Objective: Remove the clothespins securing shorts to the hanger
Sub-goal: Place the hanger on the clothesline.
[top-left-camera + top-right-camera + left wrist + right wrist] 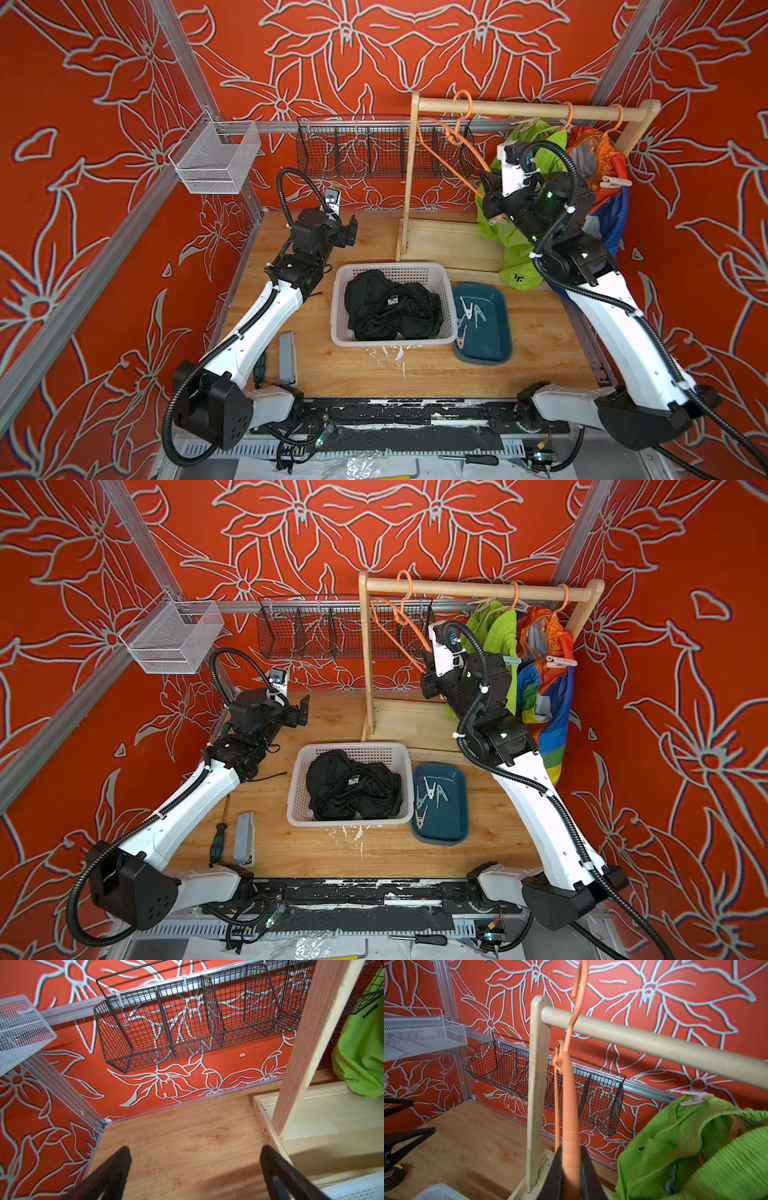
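Note:
My right gripper is shut on the lower arm of an empty orange hanger, whose hook sits at the left end of the wooden rail. Lime green shorts hang just right of it, with a pink clothespin on their top edge. Rainbow shorts hang at the far right with a pink clothespin. Black shorts lie in the white basket. Several loose clothespins lie in the teal tray. My left gripper is open over the back left of the table, holding nothing.
A black wire basket hangs on the back rail and a white mesh basket on the left wall. The rack's wooden post stands between the arms. A screwdriver and a grey tool lie at the front left.

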`<move>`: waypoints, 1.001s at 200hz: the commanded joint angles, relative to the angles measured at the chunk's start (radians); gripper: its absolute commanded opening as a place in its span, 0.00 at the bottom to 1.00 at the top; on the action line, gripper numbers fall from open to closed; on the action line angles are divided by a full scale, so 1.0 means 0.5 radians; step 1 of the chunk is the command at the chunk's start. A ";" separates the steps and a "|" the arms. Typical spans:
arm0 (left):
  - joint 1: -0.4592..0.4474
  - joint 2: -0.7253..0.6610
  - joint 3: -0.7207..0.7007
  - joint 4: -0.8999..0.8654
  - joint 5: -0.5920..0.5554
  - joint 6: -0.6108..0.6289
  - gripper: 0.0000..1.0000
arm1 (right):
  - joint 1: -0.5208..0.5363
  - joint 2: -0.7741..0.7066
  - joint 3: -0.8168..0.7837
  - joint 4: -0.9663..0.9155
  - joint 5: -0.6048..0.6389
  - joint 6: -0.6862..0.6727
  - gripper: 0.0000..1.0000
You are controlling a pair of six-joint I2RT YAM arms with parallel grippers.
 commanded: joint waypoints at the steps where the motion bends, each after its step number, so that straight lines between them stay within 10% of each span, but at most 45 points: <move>1: 0.014 0.019 0.002 0.042 0.009 -0.012 0.97 | -0.025 0.071 0.035 0.232 -0.060 -0.036 0.00; 181: 0.022 0.020 -0.009 0.051 0.016 0.000 0.97 | -0.133 0.393 0.124 0.193 -0.257 0.126 0.00; 200: 0.026 0.022 -0.006 0.051 0.022 -0.005 0.97 | -0.136 0.360 0.049 0.216 -0.254 0.136 0.11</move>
